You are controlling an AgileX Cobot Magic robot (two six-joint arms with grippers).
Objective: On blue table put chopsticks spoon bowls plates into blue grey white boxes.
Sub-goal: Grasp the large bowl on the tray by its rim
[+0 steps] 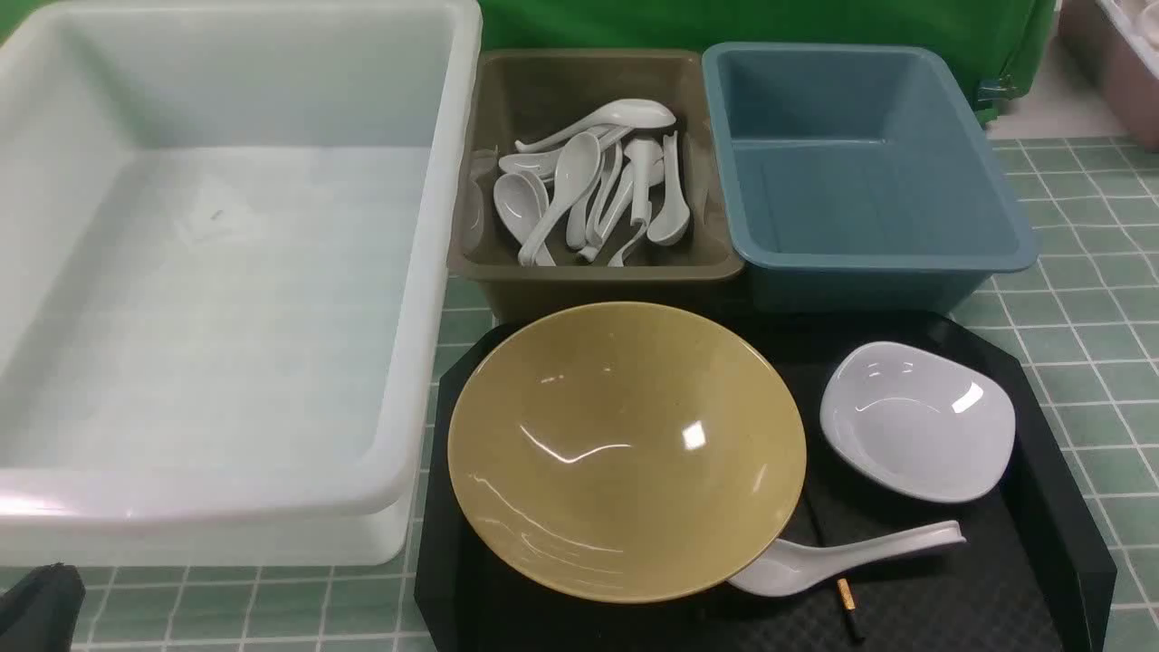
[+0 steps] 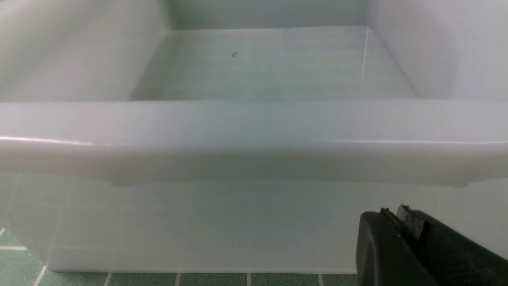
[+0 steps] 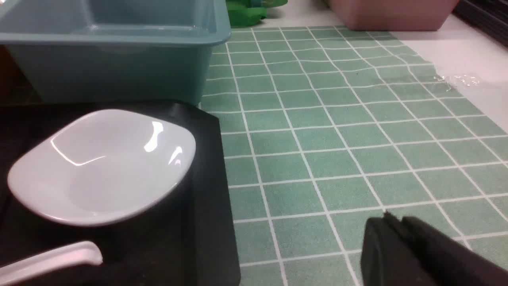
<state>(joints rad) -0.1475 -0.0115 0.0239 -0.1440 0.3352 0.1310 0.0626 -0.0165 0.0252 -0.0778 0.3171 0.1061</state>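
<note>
In the front view, the yellow bowl [image 1: 625, 448] sits at lower centre on the black tray [image 1: 1041, 507]. The white dish [image 1: 916, 421] is at its right and the spoon [image 1: 842, 561] lies below, over the chopsticks [image 1: 847, 602]. The left gripper [image 2: 391, 212] and the right gripper [image 3: 391, 217] are both clenched, grasping nothing.

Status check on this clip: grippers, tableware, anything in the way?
Left gripper shut, empty, facing white box. Right gripper shut, empty, beside black tray. On tray: yellow bowl, dish, spoon, chopsticks. Chopsticks mostly hidden under yellow bowl.
</note>
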